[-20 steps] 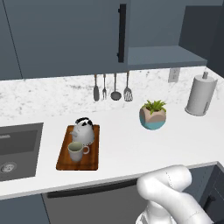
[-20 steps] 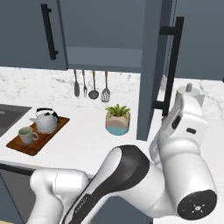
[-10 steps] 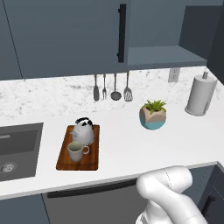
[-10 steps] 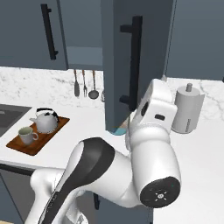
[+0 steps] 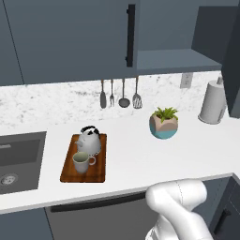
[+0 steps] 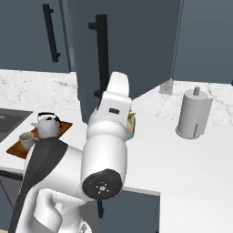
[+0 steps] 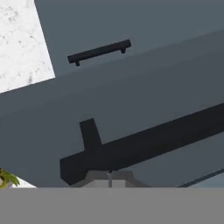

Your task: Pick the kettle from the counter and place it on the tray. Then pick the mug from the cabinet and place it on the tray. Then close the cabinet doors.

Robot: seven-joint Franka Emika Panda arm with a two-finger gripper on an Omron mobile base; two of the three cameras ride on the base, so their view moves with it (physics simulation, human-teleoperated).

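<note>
Kettle point(image 5: 90, 139) and mug point(image 5: 81, 162) on tray point(image 5: 83, 159), bench point(image 5: 140, 159) at 9 o'clock; pincer point(image 7: 110, 176) state: cannot tell, tips touching door handle point(image 7: 144, 144); risk: tips slip off bar, right door point(image 6: 123, 50) rebounds ajar.

Arm: the white Franka arm rises from the 7 o'clock corner of the right base view, dark shoulder joint low, forearm reaching up toward 12 o'clock. A white elbow segment shows at 5 o'clock in the left base view. Gripper point(image 7: 110, 176): the fingertips appear at 6 o'clock in the hand view, close together; whether they are closed cannot be determined.
</note>
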